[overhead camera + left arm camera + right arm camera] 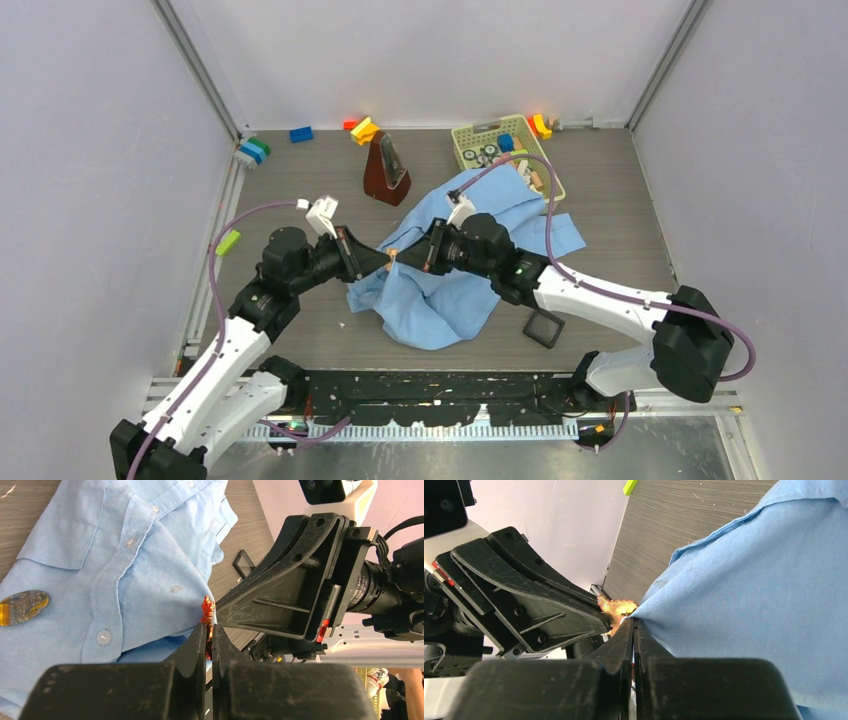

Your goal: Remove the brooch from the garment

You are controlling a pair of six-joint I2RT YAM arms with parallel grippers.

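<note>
Garment [450, 295] lies bunched on the surface [620, 190], one fold stretched taut between my two arms. Right pincer [633, 626] is clamped on the cloth at the fold's tip. Left pincer [210, 632] is clamped on the orange brooch [616, 609], touching that tip. Step, I judge: pulling it free. Next calls for cloth held fast and the brooch drawn straight away.
</note>
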